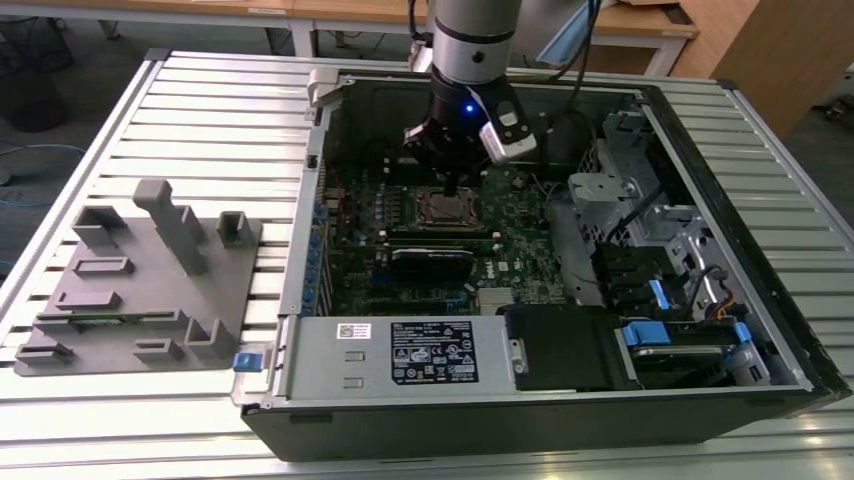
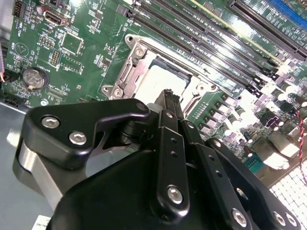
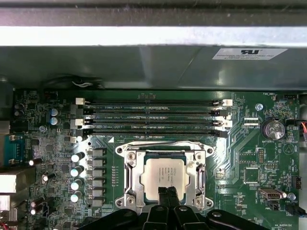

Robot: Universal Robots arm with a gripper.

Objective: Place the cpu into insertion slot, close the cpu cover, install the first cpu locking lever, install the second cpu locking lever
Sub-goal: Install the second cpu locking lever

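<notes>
The cpu (image 3: 162, 174), a silvery square chip, sits in the insertion slot (image 3: 165, 154) on the green motherboard (image 3: 249, 158). Only the slot's dark frame shows at the chip's edge. The cpu cover (image 3: 132, 167), a metal frame with a square cut-out, lies flat around the chip. In the second wrist view the cpu (image 2: 160, 79) and cover (image 2: 130, 72) lie just past my fingertips. My gripper (image 3: 167, 191) (image 2: 168, 93) is shut with nothing in it, its tips at the chip's near edge. In the exterior view the gripper (image 1: 458, 185) hangs just above the socket.
Long black memory slots (image 3: 153, 115) run beside the socket. A black card (image 1: 430, 262) lies beyond it, and a power supply box (image 1: 400, 350) closes the case's front. Drive cages and cables (image 1: 641, 220) fill the exterior view's right. A grey fixture (image 1: 147, 280) stands outside the case.
</notes>
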